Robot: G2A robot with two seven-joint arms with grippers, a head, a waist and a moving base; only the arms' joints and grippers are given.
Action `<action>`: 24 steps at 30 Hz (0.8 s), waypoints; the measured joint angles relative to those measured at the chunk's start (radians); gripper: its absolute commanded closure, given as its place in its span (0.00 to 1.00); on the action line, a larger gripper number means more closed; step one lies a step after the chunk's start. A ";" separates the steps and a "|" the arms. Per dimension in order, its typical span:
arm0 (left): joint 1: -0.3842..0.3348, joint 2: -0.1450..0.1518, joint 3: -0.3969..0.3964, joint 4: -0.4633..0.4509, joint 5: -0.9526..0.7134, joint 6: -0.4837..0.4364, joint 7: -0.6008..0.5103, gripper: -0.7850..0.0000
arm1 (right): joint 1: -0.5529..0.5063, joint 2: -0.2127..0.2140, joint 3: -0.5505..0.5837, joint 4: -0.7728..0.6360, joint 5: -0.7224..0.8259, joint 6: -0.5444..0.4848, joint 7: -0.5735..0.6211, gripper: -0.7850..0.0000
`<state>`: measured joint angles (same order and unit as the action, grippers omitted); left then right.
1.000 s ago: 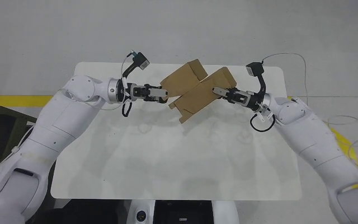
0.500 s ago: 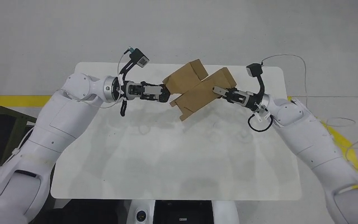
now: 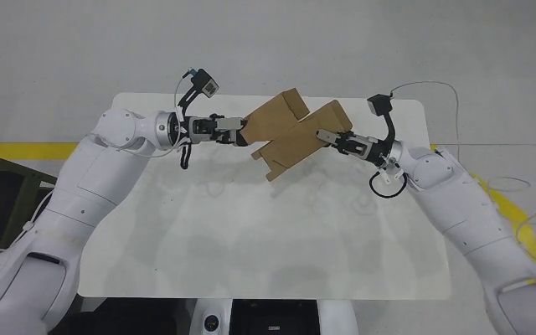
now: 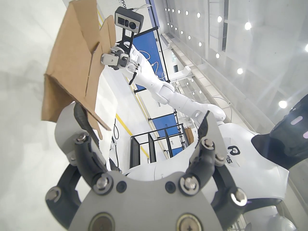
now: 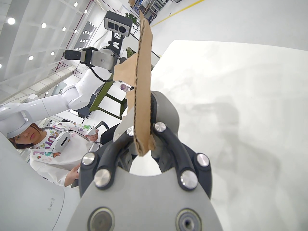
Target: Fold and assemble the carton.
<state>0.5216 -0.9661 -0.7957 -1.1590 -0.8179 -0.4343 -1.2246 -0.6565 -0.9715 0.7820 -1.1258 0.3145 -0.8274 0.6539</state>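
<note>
In the top view you are watching the left pincer sitting at one end of the carton and the right pincer gripping the opposite end, so the carton is spanning the gap between them over the far part of the white table. Compared with a second ago, the left pincer is sitting slightly higher above the table, while the right pincer and the carton are keeping almost the same place. The carton is showing as plain brown matt board, partly folded into angled panels with loose flaps. In the left wrist view the left pincer is standing with its fingers spread wide. One finger is lying just beside or against a flap of the carton, and the other is hanging free, well apart from it. Beyond the carton, the right pincer is pinching the far flap, and creases and a cut slot are showing in the board. In the right wrist view the right pincer is clamping tight on a thin edge of the carton, whose fluted core is running edge-on straight out from the fingertips over the smooth table.
</note>
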 measured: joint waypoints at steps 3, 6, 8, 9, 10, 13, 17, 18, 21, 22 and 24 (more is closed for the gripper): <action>0.003 -0.006 -0.003 0.011 0.006 0.004 0.005 0.00 | -0.006 -0.002 0.010 -0.007 -0.004 0.002 0.004 1.00; 0.005 -0.012 -0.007 0.019 0.017 0.008 0.010 0.00 | -0.012 -0.004 0.019 -0.014 -0.007 0.005 0.009 1.00; 0.006 -0.016 -0.009 0.023 0.024 0.009 0.011 0.00 | -0.015 -0.005 0.025 -0.016 -0.010 0.007 0.015 1.00; 0.007 -0.017 -0.010 0.025 0.027 0.009 0.012 0.01 | -0.017 -0.005 0.028 -0.016 -0.010 0.007 0.017 1.00; 0.008 -0.019 -0.012 0.027 0.030 0.010 0.012 0.08 | -0.019 -0.006 0.032 -0.017 -0.012 0.008 0.019 1.00; 0.011 -0.025 -0.015 0.032 0.034 0.015 0.009 0.29 | -0.024 -0.007 0.041 -0.021 -0.015 0.011 0.025 1.00; 0.012 -0.031 -0.016 0.038 0.049 0.033 0.007 0.40 | -0.031 -0.010 0.052 -0.023 -0.019 0.013 0.028 1.00; 0.013 -0.033 -0.017 0.040 0.051 0.037 0.007 0.48 | -0.032 -0.010 0.054 -0.022 -0.021 0.014 0.029 1.00; 0.015 -0.036 -0.024 0.046 0.055 0.040 0.006 0.56 | -0.036 -0.012 0.061 -0.021 -0.028 0.017 0.031 1.00; 0.015 -0.038 -0.026 0.048 0.059 0.042 0.005 0.56 | -0.037 -0.013 0.064 -0.021 -0.031 0.018 0.032 1.00; 0.015 -0.039 -0.030 0.051 0.072 0.049 0.005 0.56 | -0.039 -0.015 0.067 -0.022 -0.036 0.020 0.033 1.00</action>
<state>0.5362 -1.0050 -0.8252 -1.1077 -0.7458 -0.3850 -1.2197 -0.6956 -0.9864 0.8492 -1.1477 0.2789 -0.8073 0.6872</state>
